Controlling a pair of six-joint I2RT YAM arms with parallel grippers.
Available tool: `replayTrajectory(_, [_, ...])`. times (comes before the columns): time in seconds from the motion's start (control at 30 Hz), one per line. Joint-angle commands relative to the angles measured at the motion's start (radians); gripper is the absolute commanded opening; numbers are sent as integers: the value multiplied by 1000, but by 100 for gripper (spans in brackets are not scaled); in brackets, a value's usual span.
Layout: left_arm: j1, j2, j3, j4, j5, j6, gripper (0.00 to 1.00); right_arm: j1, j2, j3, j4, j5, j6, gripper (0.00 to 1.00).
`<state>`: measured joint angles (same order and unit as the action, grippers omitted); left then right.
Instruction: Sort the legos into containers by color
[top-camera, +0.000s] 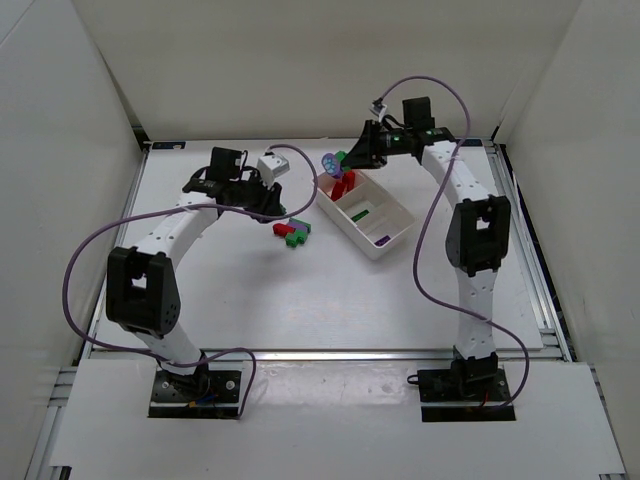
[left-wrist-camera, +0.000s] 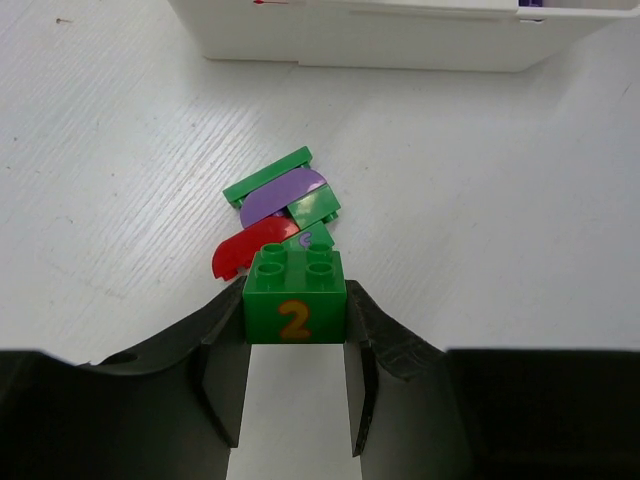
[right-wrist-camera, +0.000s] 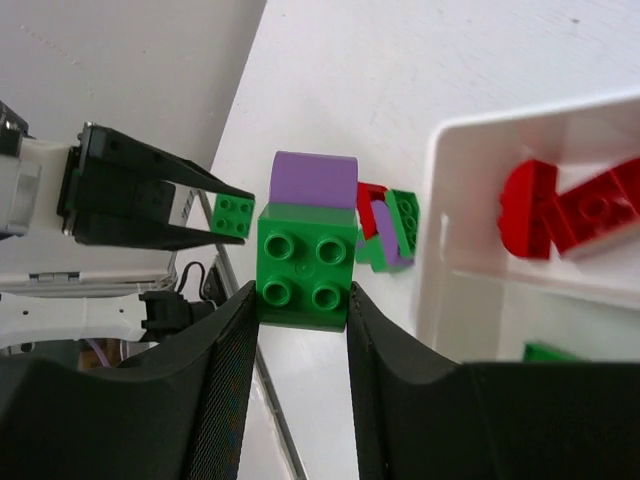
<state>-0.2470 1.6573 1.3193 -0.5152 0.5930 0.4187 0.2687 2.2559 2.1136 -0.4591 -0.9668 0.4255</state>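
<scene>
While the left gripper (left-wrist-camera: 295, 312) is clenched on one numbered green brick (left-wrist-camera: 295, 300), a four-stud block with an orange 2 on its near face, the right gripper (right-wrist-camera: 303, 300) is clenched on one plain green brick (right-wrist-camera: 305, 262). That brick also has four studs. One purple piece (right-wrist-camera: 315, 180) touches its far side, and whether the two are joined cannot be told.

Seen from overhead, both held bricks are outside the single white tray (top-camera: 395, 238). The right gripper's brick is just off the tray's 11 o'clock end, and the left gripper's brick is well out toward its 9 o'clock.

The tray's three compartments run in a row from 11 o'clock to 5 o'clock. The 11 o'clock compartment holds at least two red bricks (right-wrist-camera: 560, 210). The middle one holds one green piece (top-camera: 362, 212), and the 5 o'clock one holds one purple piece (top-camera: 383, 240).

On the table (top-camera: 250, 290), at 12 o'clock from the left gripper in its wrist view, lies one loose pile (left-wrist-camera: 285, 215) of five touching pieces. Three are green, one is a purple half-round and one is a red rounded piece.
</scene>
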Motion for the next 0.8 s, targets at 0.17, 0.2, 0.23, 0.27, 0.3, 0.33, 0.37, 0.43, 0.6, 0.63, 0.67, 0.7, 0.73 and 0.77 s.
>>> replayTrajectory(0.17, [78, -12, 49, 58, 253, -188, 10, -34, -139, -104, -50, -33, -111, 0])
replayTrajectory(0.2, [86, 8, 84, 52, 295, -213, 10, -34, -150, -115, -50, -32, -114, 0])
replayTrajectory(0.23, [89, 31, 106, 53, 391, -269, 10, -34, -156, -118, -49, -29, -117, 0])
replayTrajectory(0.27, [89, 80, 129, 55, 428, -302, 10, -40, -162, -122, -52, -23, -119, 0])
replayTrajectory(0.3, [78, 96, 164, 82, 447, -343, 10, -42, -182, -130, -58, -13, -132, 0])
replayTrajectory(0.33, [69, 116, 179, 96, 450, -413, 10, -49, -191, -135, -61, -6, -137, 0])
replayTrajectory(0.37, [45, 145, 198, 118, 424, -444, 10, -59, -202, -148, -65, 3, -142, 0])
replayTrajectory(0.43, [20, 173, 234, 147, 366, -468, 10, -80, -237, -164, -82, 31, -163, 0])
replayTrajectory(0.6, [-63, 272, 375, 124, 243, -518, 10, -126, -323, -240, -121, 120, -220, 0])
replayTrajectory(0.63, [-73, 295, 402, 100, 219, -521, 10, -137, -350, -253, -134, 141, -234, 0])
replayTrajectory(0.67, [-96, 335, 425, 66, 194, -518, 10, -154, -369, -283, -141, 189, -240, 0])
replayTrajectory(0.7, [-106, 351, 443, 57, 191, -514, 10, -163, -386, -297, -144, 215, -244, 0])
replayTrajectory(0.73, [-124, 358, 460, 57, 188, -512, 10, -172, -418, -328, -150, 233, -257, 0])
replayTrajectory(0.77, [-135, 370, 463, 60, 168, -503, 10, -192, -433, -342, -150, 255, -258, 0])
